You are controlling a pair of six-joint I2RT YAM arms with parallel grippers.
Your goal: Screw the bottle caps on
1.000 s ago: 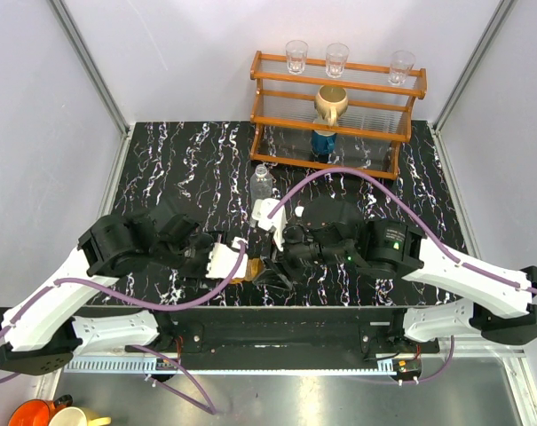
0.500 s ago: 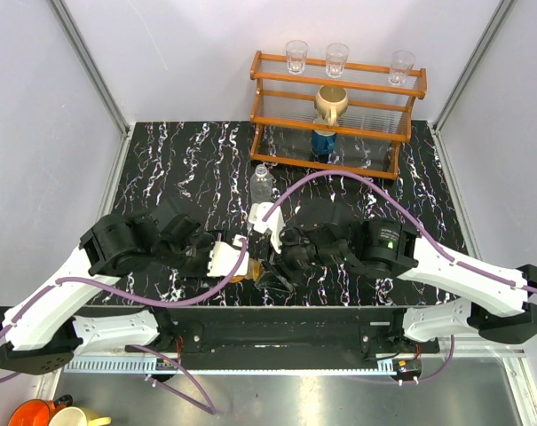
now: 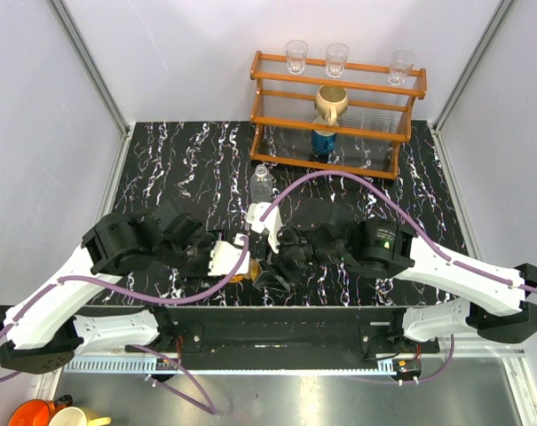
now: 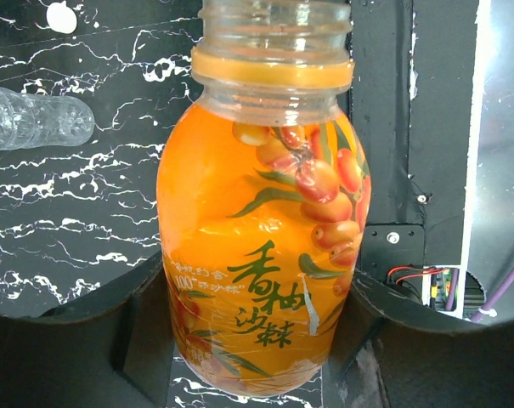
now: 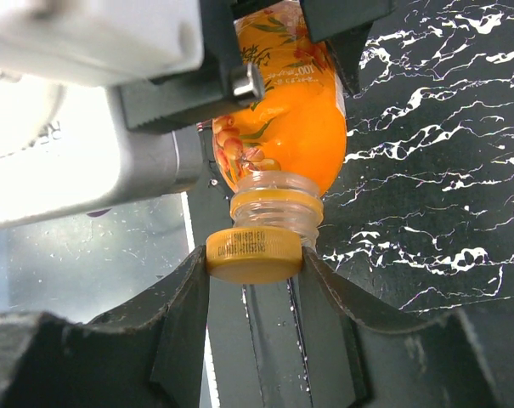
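Note:
The short orange bottle (image 4: 257, 229) fills the left wrist view, its threaded neck bare, and my left gripper (image 4: 257, 340) is shut on its lower body. In the right wrist view the orange cap (image 5: 252, 253) is pinched between the fingers of my right gripper (image 5: 252, 265). The cap presses against the mouth of the orange bottle (image 5: 286, 127), sitting slightly off-centre. From above, both grippers meet near the table's front edge, left gripper (image 3: 237, 264) and right gripper (image 3: 268, 256). The taller clear bottle (image 3: 262, 185) stands uncapped just behind them.
A wooden rack (image 3: 339, 115) at the back holds drinking glasses (image 3: 337, 59), a tan mug (image 3: 331, 104) and a blue item (image 3: 323, 142). A small white round object (image 4: 61, 17) lies on the black marbled table (image 3: 179, 169). The table's front edge lies just below the grippers.
My right arm has barely moved, holding the orange cap at the bottle's mouth. The left arm has barely moved.

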